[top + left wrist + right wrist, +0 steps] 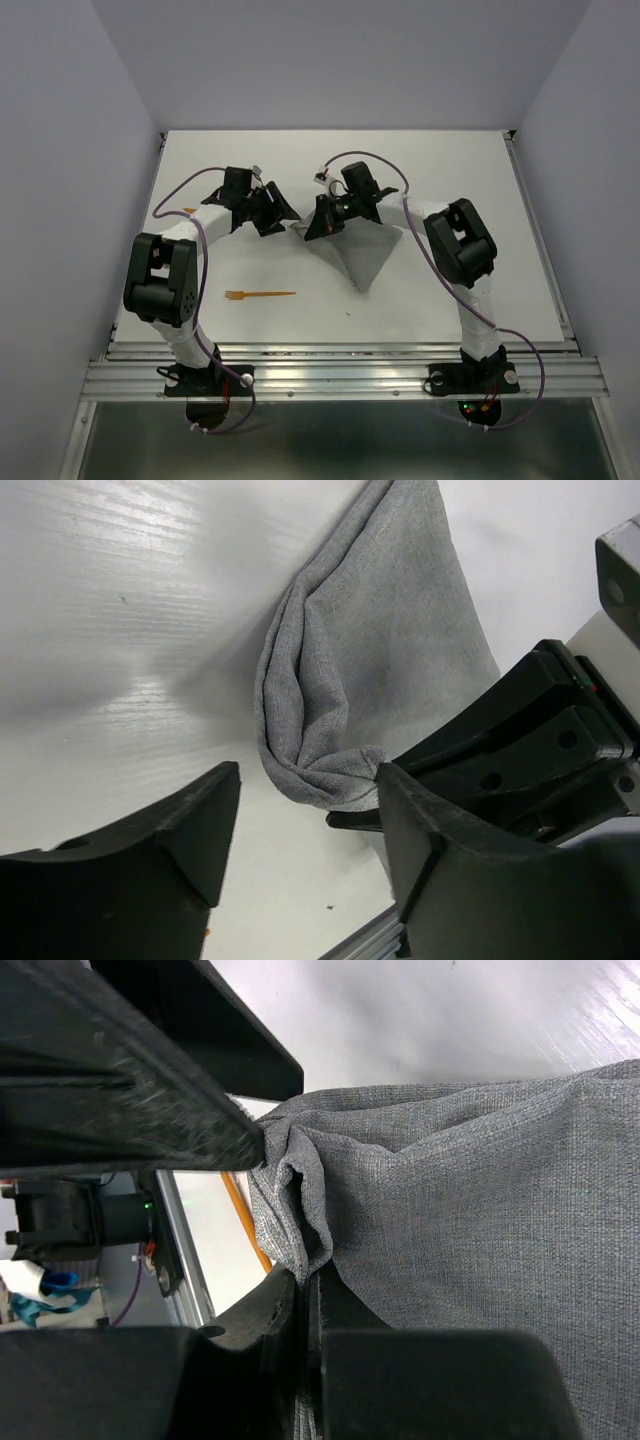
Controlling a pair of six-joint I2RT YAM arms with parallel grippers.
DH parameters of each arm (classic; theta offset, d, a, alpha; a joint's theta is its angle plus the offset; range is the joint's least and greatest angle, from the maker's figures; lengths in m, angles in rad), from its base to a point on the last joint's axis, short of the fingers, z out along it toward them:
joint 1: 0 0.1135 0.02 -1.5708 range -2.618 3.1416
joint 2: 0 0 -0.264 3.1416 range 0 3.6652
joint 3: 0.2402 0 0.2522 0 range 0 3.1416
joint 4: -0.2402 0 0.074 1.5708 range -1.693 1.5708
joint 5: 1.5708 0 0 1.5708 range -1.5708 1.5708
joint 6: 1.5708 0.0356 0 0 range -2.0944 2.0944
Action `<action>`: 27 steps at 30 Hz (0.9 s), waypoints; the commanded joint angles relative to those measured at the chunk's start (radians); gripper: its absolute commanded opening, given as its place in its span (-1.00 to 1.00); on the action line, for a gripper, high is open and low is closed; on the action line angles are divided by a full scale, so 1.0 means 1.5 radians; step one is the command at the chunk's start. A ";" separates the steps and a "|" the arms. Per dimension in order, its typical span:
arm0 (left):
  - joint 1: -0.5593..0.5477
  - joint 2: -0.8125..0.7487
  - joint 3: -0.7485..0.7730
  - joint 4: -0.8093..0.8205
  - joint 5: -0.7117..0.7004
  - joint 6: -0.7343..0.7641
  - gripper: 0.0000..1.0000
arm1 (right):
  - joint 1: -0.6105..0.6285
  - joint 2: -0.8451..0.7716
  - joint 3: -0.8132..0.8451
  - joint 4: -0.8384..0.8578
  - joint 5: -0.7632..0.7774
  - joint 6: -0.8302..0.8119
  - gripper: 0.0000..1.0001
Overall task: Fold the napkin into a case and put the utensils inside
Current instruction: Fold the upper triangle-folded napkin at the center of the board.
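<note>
The grey napkin lies as a rough triangle at the table's middle; no narrow case is in view. My right gripper is shut on its bunched left corner, seen pinched in the right wrist view. My left gripper is open and empty just left of that corner; in the left wrist view its jaws stand either side of the bunched cloth, one touching it. An orange fork lies on the table to the front left. A second orange piece shows partly beside the left arm.
The white table has walls at the back and both sides and a metal rail along the near edge. An orange utensil handle shows past the napkin in the right wrist view.
</note>
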 commanded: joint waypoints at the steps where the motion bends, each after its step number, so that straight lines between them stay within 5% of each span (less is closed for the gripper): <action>1: -0.002 -0.028 -0.005 0.022 0.014 0.015 0.16 | -0.008 0.022 0.039 0.005 -0.059 0.020 -0.99; 8: -0.004 -0.031 -0.018 0.024 0.011 0.032 -0.17 | -0.027 0.078 0.087 0.005 -0.114 0.079 -0.99; 14: -0.017 -0.006 -0.007 0.032 0.010 0.036 -0.22 | -0.042 0.112 0.106 0.005 -0.146 0.108 -0.99; 21: -0.032 0.007 0.003 0.032 -0.001 0.038 0.13 | -0.055 0.135 0.122 0.005 -0.160 0.132 -0.99; 27: -0.037 0.031 0.019 0.036 -0.006 0.033 -0.28 | -0.055 0.151 0.130 0.006 -0.172 0.140 -0.99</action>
